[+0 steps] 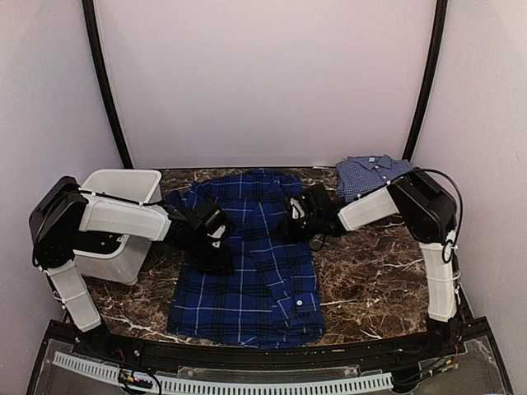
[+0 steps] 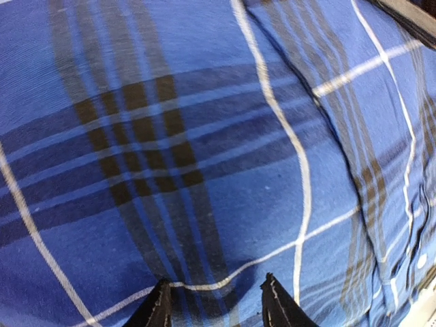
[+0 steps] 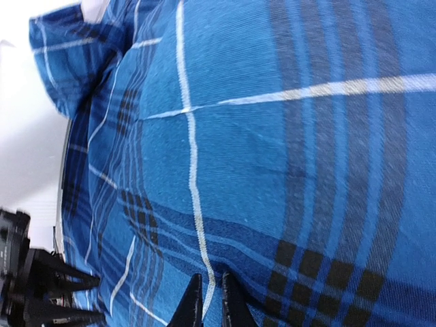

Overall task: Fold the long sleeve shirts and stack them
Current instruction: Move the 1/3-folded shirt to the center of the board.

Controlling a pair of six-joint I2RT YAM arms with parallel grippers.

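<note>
Only the overhead view takes in the whole layout. The deep-blue plaid shirt [image 1: 255,280] lies spread down the middle of the marble counter [image 1: 370,280], from the far edge almost to the near edge. A lighter fine-check shirt [image 1: 370,174] sits folded in the far right corner, and a white bin [image 1: 123,185] stands by the left edge.

From up there both grippers are dark lumps against dark cloth, and their jaws cannot be read. The wrist cameras fill that in. The left wrist view shows the left gripper [image 2: 216,308] with its fingertips [image 2: 158,308] set well apart, down at the plaid with cloth most likely held between them. A seam or folded edge runs diagonally across the upper right of that view.

The right wrist view shows the right gripper [image 3: 209,306] with its jaws drawn narrow and a white stripe of the plaid leading straight into the slit. They seem to be nipping a ridge of cloth there, though the frame cuts the fingers off low. A black shape at that view's lower left is cropped too far to name.

The left arm [image 1: 123,218] reaches level from the left edge to the shirt's left side. The right arm [image 1: 370,207] stretches low from the right edge to the shirt's right side, nearer the far edge.
</note>
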